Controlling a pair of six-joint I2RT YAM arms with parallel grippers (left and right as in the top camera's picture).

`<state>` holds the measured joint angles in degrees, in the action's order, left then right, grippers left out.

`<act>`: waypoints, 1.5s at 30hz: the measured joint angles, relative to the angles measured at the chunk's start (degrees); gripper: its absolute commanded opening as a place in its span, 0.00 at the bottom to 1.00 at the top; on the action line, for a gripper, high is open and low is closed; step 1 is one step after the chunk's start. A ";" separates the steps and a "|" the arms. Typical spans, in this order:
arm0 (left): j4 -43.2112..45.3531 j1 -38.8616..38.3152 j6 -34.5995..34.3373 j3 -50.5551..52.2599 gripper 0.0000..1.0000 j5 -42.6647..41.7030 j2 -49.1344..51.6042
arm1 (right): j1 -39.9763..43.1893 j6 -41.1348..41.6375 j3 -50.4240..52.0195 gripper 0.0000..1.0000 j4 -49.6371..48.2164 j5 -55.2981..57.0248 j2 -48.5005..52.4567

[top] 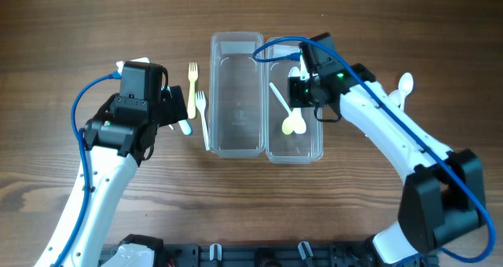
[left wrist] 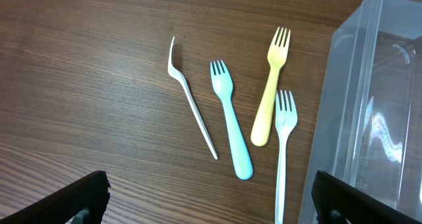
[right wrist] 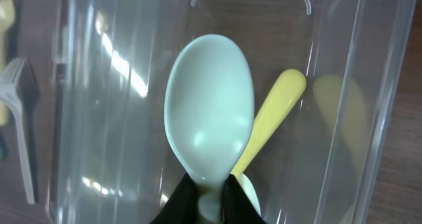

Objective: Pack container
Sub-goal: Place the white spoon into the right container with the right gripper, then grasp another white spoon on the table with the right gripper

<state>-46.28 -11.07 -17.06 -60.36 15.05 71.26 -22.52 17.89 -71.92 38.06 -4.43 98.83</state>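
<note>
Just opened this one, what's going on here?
Cutlery is being packed into two clear containers. The right end effector pinches a pale spoon by its handle over the right container, where a yellow spoon already lies. The left end effector hangs open above four forks on the table, beside the empty left container.

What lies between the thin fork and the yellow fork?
The blue fork lies there, with the thin fork on one side and the yellow fork on the other. The left wrist view shows it best.
</note>
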 measured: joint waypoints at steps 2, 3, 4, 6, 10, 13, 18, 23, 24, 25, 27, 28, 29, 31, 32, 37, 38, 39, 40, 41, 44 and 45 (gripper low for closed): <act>0.00 0.00 0.00 0.00 1.00 0.00 -0.02 | 0.00 -1.07 -0.72 0.65 -0.02 -0.02 -0.59; 0.02 0.00 0.00 0.00 1.00 0.00 0.00 | 0.00 -2.25 -1.51 0.73 0.04 -0.02 -1.03; 0.00 0.00 0.00 0.00 1.00 0.00 0.00 | 0.00 -3.28 -2.45 0.76 0.11 -0.02 -1.77; 0.00 0.00 0.00 0.00 1.00 0.00 0.00 | 0.26 -4.68 -4.09 0.77 0.20 0.00 -3.89; 0.00 0.00 0.00 0.00 1.00 0.00 -0.02 | 3.78 -6.05 -6.91 0.74 0.00 -0.04 -11.37; 0.00 0.00 0.00 0.00 1.00 0.00 -0.02 | 10.21 -6.29 -7.93 0.73 0.72 -0.07 -16.17; 0.00 0.00 0.00 0.00 1.00 0.00 0.00 | 23.85 -4.74 -8.35 0.64 6.21 0.42 -16.90; 0.00 0.00 0.00 0.00 1.00 0.00 0.00 | 31.78 -1.53 -8.33 0.56 11.28 0.83 -10.80; 0.00 0.00 0.00 0.00 1.00 0.00 -0.02 | 32.48 -1.09 -8.31 0.55 12.07 0.85 -9.07; 0.02 0.00 0.00 0.00 1.00 0.00 0.00 | 32.79 -0.94 -8.31 0.54 12.61 0.85 -7.67; 0.00 0.00 0.00 0.00 1.00 0.00 0.00 | 32.87 -0.02 -8.28 0.49 13.81 0.83 -4.37; 0.00 0.00 0.00 0.00 1.00 0.00 0.00 | 32.81 0.39 -8.26 0.49 14.27 0.83 -2.64; 0.00 0.00 0.00 0.00 1.00 0.00 0.00 | 32.81 1.03 -8.26 0.48 14.84 0.83 -1.14; 0.00 0.00 0.00 0.00 1.00 0.00 0.00 | 32.83 2.19 -8.26 0.47 15.82 0.85 1.73; 0.00 0.00 0.00 0.00 1.00 0.00 0.00 | 32.83 2.78 -8.26 0.47 16.44 0.85 3.19; 0.00 0.00 0.00 0.00 1.00 0.00 0.00 | 32.83 5.49 -8.15 0.46 18.75 0.90 8.17; 0.00 0.00 0.00 0.00 1.00 0.00 0.00 | 32.83 5.77 -8.15 0.46 18.78 0.90 8.83; 0.00 0.00 0.00 0.00 1.00 0.00 -0.02 | 32.83 6.08 -8.15 0.47 18.82 0.90 9.42; 0.00 0.00 0.00 0.00 1.00 0.00 0.00 | 32.83 6.36 -8.15 0.47 18.99 0.94 9.94; 0.00 0.00 0.00 0.00 1.00 0.00 0.00 | 32.83 6.49 -8.15 0.47 19.21 1.09 10.38; 0.00 0.00 0.00 0.00 1.00 0.00 -0.02 | 32.83 7.43 -8.15 0.47 19.80 2.43 11.50; 0.00 0.00 0.00 0.00 1.00 0.00 -0.02 | 32.83 7.63 -8.15 0.48 19.69 3.08 11.80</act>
<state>-46.28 -11.07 -17.06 -60.36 15.05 71.24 10.31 25.52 -80.07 57.76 -1.34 110.63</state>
